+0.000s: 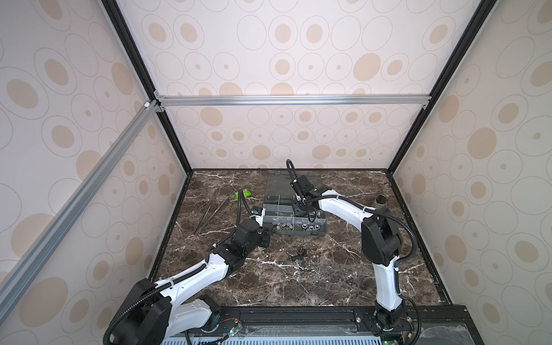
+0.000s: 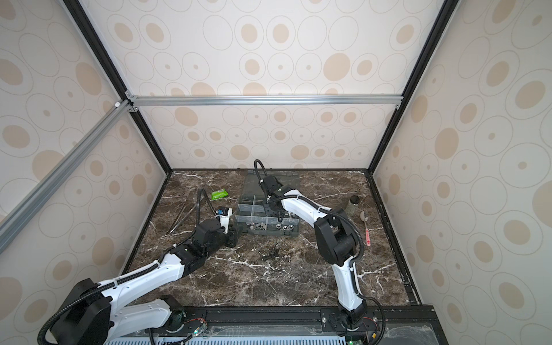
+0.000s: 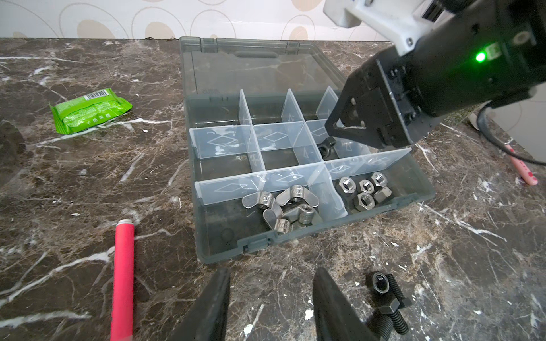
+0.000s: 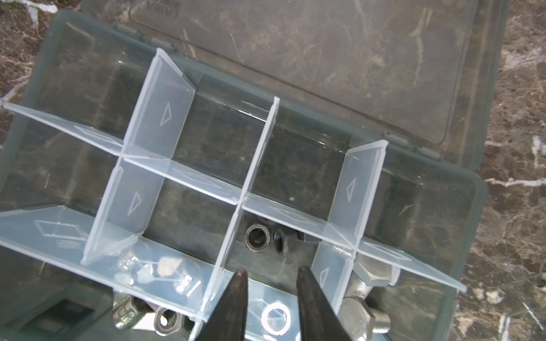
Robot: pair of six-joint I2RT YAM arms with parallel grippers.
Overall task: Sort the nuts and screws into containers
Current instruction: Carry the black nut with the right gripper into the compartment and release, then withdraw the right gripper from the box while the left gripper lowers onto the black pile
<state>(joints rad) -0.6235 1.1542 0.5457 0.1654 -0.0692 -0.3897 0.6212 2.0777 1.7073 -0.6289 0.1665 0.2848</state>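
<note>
The grey organiser box (image 3: 224, 251) lies open, and its containers are split by clear dividers. Silver hex nuts (image 3: 363, 189) fill the front right compartment, with wing nuts (image 3: 286, 206) in the one beside it. Two black nuts (image 4: 257, 236) lie in a middle compartment, right under my right gripper (image 4: 272, 270), which is open and empty. Silver screws (image 4: 369, 283) rest in the neighbouring compartment. Black screws and a black nut (image 3: 390, 307) lie on the table before the box in both top views (image 1: 298, 254) (image 2: 270, 254). My left gripper (image 3: 271, 274) hovers open and empty beside them.
A green packet (image 3: 88, 110) and long tweezers (image 1: 209, 215) lie left of the box, and a red rod (image 3: 122, 280) is nearer. A black-capped jar (image 2: 354, 204) and a pink-handled spoon (image 2: 366, 230) sit to the right. The lid (image 3: 260, 68) lies flat behind.
</note>
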